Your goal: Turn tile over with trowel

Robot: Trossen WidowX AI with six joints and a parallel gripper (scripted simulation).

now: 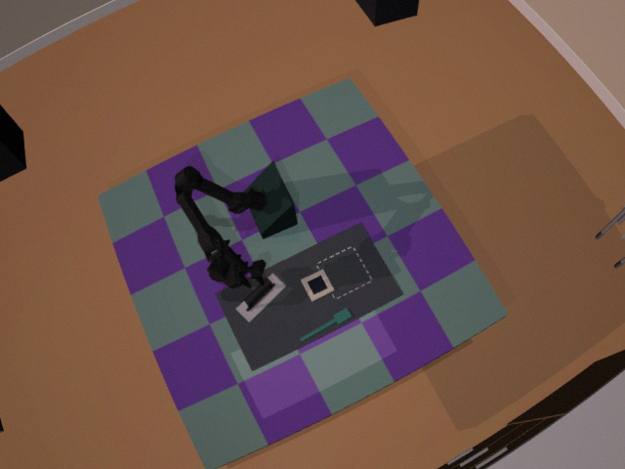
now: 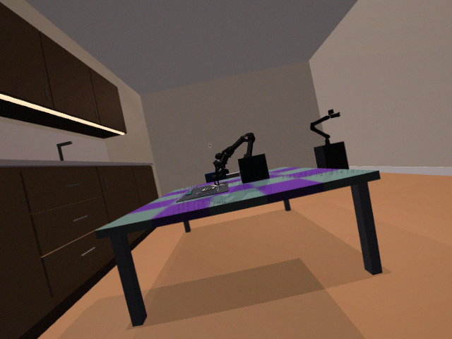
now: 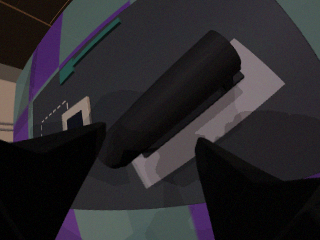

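The small trowel, a pale flat plate with a thick black handle [image 1: 260, 296] [image 3: 175, 95], lies on the dark mat [image 1: 272, 345] [image 3: 165, 25]. My gripper [image 1: 256, 282] [image 2: 217, 183] [image 3: 151, 136] is open and empty, close over one end of the trowel. In the wrist view the handle runs diagonally past the left fingertip; the exact height gap is unclear. The cream tile [image 1: 317, 284] [image 3: 75, 120] lies flat, its dark square mark facing up. It overlaps the near side of the dashed outline [image 1: 353, 247] [image 3: 66, 102], mostly outside it.
A green long-handled tool [image 1: 342, 316] [image 3: 97, 41] lies along the mat's edge, beyond the tile. The arm's dark base block [image 1: 277, 217] [image 2: 253, 168] stands on the checkered table [image 1: 353, 353] beside the mat. Another arm [image 2: 320, 131] stands on a separate block in the background.
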